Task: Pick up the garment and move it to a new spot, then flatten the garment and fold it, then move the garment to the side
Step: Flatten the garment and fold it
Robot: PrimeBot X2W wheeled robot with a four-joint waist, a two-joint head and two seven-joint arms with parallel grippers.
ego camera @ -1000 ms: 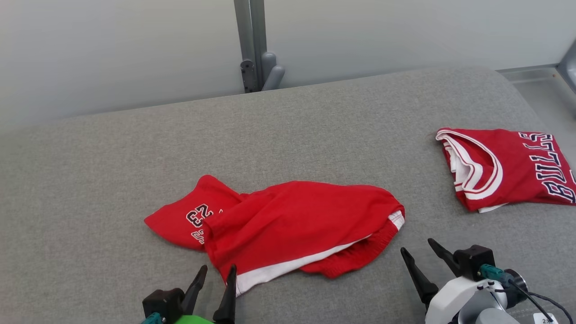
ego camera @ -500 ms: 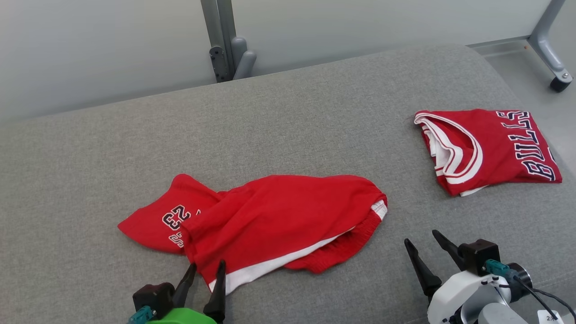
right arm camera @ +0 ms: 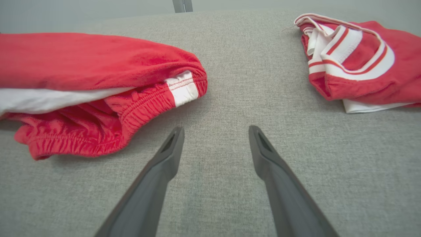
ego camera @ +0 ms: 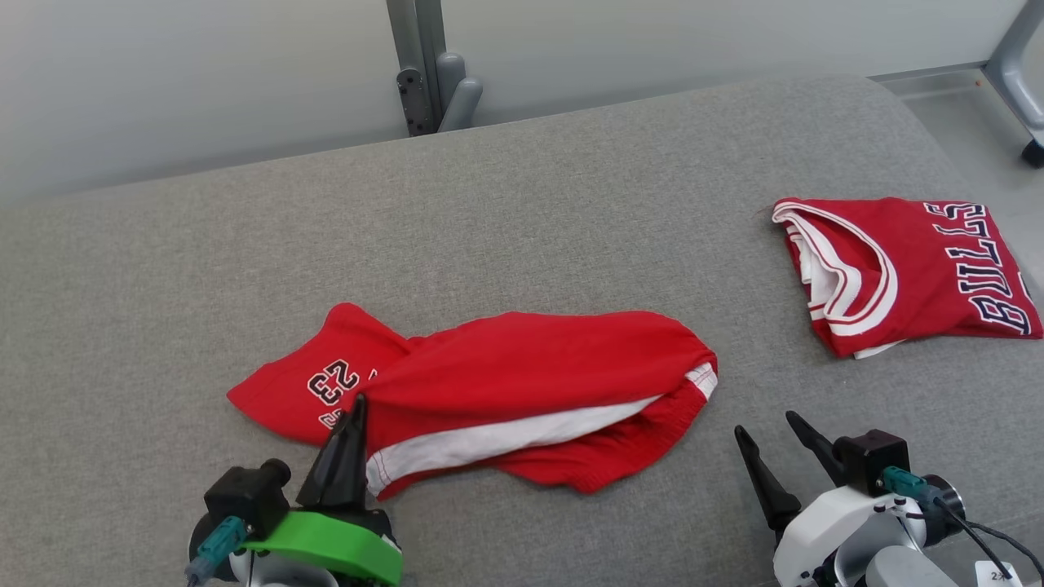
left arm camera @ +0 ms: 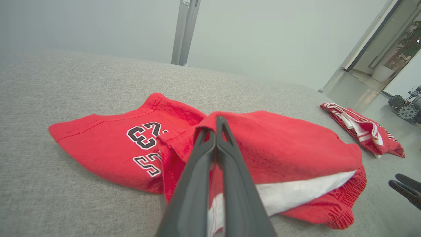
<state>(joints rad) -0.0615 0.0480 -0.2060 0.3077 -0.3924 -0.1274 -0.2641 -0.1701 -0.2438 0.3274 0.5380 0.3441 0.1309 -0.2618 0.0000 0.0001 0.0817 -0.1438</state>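
Observation:
The garment [ego camera: 522,367] is a pair of red shorts with a white side stripe and a "23" print, lying crumpled mid-surface. My left gripper [ego camera: 356,405] is shut on its near-left edge, just right of the number. In the left wrist view the two fingers of the left gripper [left arm camera: 217,122] press together on a raised fold of the garment [left arm camera: 279,144]. My right gripper [ego camera: 764,423] stands open on the bare surface right of the waistband, holding nothing. The right wrist view puts the right gripper [right arm camera: 216,129] just short of the elastic waistband of the garment [right arm camera: 98,59].
A folded red "BULLS" jersey [ego camera: 905,273] lies at the far right, also seen as the jersey [right arm camera: 361,59]. Everything rests on a wide grey fabric surface [ego camera: 522,204]. A grey metal post [ego camera: 424,65] stands behind the back edge, against a pale wall.
My left gripper went from open to shut on the garment's near-left edge, and the fabric there has risen, showing more of the white side stripe. The camera shifted a little; the right gripper stayed open.

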